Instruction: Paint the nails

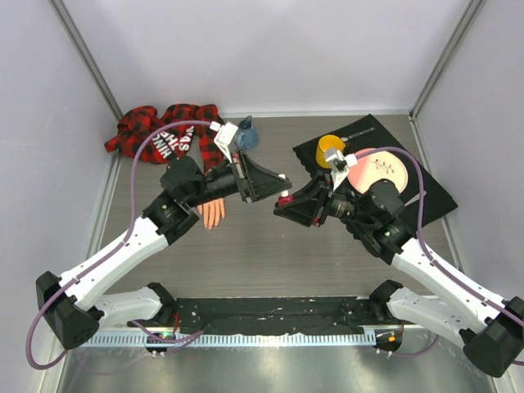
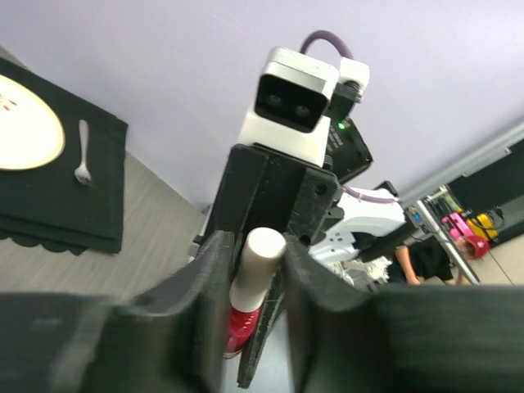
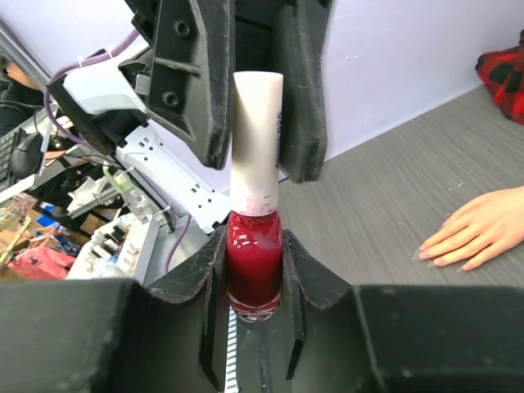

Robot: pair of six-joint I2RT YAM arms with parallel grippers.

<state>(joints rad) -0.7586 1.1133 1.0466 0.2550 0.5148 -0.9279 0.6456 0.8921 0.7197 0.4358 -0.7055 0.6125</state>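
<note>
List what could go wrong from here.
1. The left gripper flanks the cap without clearly pinching it, so a twist may slip.
2. The right gripper holds the bottle only by its glass body. Twisting could turn or tip it and spill.
3. The hand lies off to the side, and the carry over there could drip onto the table.

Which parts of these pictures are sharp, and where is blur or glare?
Right wrist view: the polish bottle is sharp, with small glare on its red glass. Left wrist view: the left gripper's fingers are blurred. Top view: even light, sheen on the metal strip.
</note>
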